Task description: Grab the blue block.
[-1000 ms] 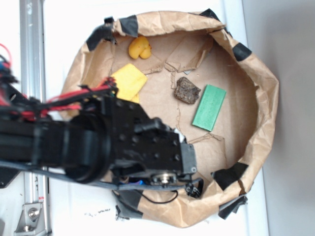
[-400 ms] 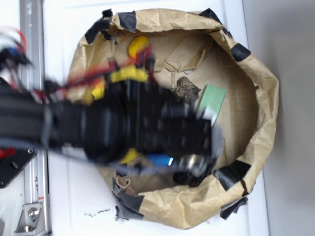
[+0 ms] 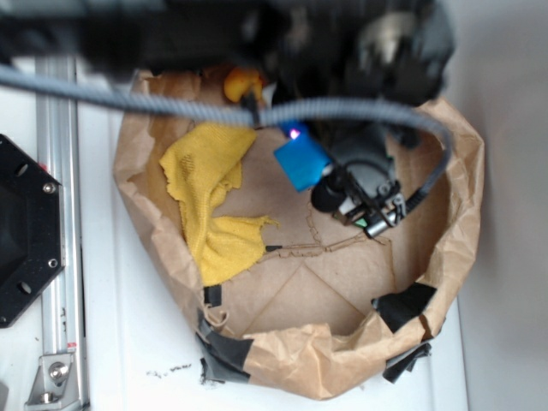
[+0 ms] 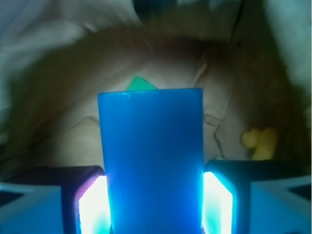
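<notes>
One step looks done: your gripper [image 4: 155, 204] has its jaws clamped on the blue block [image 4: 151, 161], which hangs clear above the paper bag [image 3: 462, 197] floor. Little is left but keeping hold.

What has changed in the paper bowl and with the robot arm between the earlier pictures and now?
The black robot arm swung from the bowl's lower left to its top edge, and the gripper now clamps the bright blue rectangular block, carried up over the bowl's middle. The yellow cloth, earlier partly hidden by the arm, now lies in fuller view. The crumpled brown paper bowl and yellow toy stayed put.
</notes>
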Action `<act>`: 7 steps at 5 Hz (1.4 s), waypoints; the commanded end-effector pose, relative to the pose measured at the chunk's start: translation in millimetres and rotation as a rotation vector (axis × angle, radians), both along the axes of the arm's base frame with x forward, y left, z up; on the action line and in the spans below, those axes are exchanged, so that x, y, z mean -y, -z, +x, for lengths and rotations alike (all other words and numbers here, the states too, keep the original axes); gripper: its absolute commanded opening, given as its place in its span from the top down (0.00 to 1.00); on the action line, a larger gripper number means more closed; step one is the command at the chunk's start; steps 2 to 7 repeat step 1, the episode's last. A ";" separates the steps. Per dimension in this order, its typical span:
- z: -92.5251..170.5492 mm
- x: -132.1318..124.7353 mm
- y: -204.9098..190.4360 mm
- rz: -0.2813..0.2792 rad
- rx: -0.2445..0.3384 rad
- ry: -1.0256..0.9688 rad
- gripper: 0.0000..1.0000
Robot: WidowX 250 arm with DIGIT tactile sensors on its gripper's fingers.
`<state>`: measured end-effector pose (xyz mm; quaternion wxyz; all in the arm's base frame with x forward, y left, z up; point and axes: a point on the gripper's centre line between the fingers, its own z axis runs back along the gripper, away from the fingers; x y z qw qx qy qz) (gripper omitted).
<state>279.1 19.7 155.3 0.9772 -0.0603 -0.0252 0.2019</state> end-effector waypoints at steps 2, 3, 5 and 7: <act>2.0 28.0 -24.7 0.180 0.059 0.215 1.00; 2.0 28.0 -24.7 0.180 0.059 0.215 1.00; 2.0 28.0 -24.7 0.180 0.059 0.215 1.00; 2.0 28.0 -24.7 0.180 0.059 0.215 1.00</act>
